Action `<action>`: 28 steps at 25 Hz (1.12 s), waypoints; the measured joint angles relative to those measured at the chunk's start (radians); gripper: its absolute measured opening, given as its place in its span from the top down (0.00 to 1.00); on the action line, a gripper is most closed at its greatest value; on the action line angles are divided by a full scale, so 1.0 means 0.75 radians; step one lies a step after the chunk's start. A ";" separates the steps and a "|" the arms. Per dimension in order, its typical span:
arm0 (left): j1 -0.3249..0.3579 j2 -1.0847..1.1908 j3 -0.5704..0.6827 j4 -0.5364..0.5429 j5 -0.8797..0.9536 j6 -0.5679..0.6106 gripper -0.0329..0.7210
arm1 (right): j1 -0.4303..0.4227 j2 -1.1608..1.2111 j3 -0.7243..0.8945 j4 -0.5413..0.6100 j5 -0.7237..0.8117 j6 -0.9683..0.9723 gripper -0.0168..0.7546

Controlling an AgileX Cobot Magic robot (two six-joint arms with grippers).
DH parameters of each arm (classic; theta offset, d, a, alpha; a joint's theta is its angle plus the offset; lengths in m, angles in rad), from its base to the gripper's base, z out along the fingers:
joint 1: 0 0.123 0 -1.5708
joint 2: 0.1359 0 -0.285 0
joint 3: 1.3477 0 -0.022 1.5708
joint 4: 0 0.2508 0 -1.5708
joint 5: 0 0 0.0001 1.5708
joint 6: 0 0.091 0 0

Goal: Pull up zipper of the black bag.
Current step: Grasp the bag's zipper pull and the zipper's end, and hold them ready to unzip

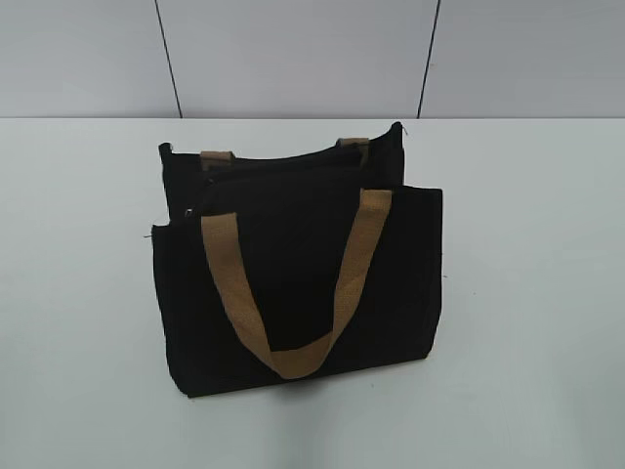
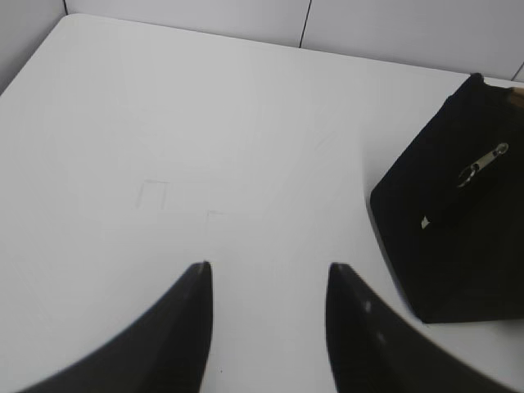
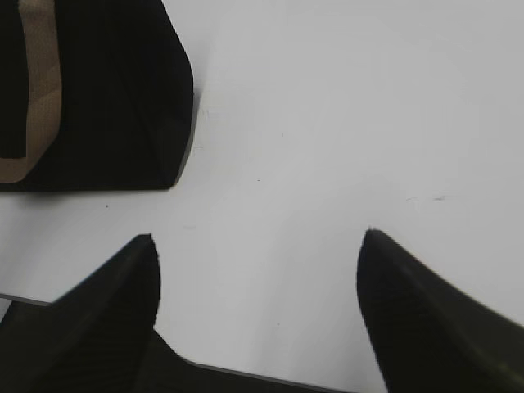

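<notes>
Zipper: the thin black zip track [image 1: 283, 161] runs along the top edge of the bag in the exterior view; its small shiny silver metal pull tab [image 2: 483, 164] shows in the left wrist view, lying against the dark fabric near the bag's upper corner.
Bag: the rectangular black fabric tote [image 1: 293, 264] stands near the middle of the table, its front panel facing the exterior camera.
Handles: one tan webbing strap [image 1: 298, 293] hangs down over the front panel in a loop; the ends of a second tan strap [image 1: 217, 156] peek up at the rear edge.
Left gripper [image 2: 266, 274]: its two dark fingers stand spread, holding nothing, above bare tabletop, with the tote's corner off to the right.
Right gripper [image 3: 258, 241]: fingers set wide, nothing between them, over the table; the tote lies at upper left, apart from it.
Table: a plain white surface [image 1: 527, 293] carries the tote.
Backdrop: pale grey wall panels [image 1: 293, 59] stand behind the table.
</notes>
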 joint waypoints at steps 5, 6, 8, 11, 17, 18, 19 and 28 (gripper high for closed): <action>0.000 0.000 -0.001 0.000 -0.003 0.000 0.50 | 0.000 0.000 0.000 0.000 0.000 0.000 0.23; 0.000 0.002 -0.009 0.000 -0.005 0.000 0.50 | 0.000 0.000 0.000 0.000 0.000 0.000 0.23; 0.000 0.042 -0.049 0.000 -0.017 0.000 0.50 | 0.000 0.000 0.000 0.000 0.000 0.000 0.23; 0.000 0.131 -0.125 0.003 -0.073 0.000 0.50 | 0.000 0.000 0.000 0.002 0.000 0.000 0.23; 0.000 0.398 -0.200 -0.034 -0.232 0.063 0.50 | 0.000 0.000 0.000 0.002 0.000 0.005 0.23; 0.000 0.462 -0.201 -0.047 -0.258 0.111 0.50 | 0.000 0.000 0.000 0.002 0.000 0.007 0.23; 0.000 0.530 -0.201 -0.061 -0.293 0.145 0.50 | 0.000 0.000 0.000 0.002 0.000 0.008 0.23; 0.000 1.122 -0.284 -0.748 -0.590 0.913 0.50 | 0.000 0.163 -0.071 0.098 -0.009 -0.011 0.23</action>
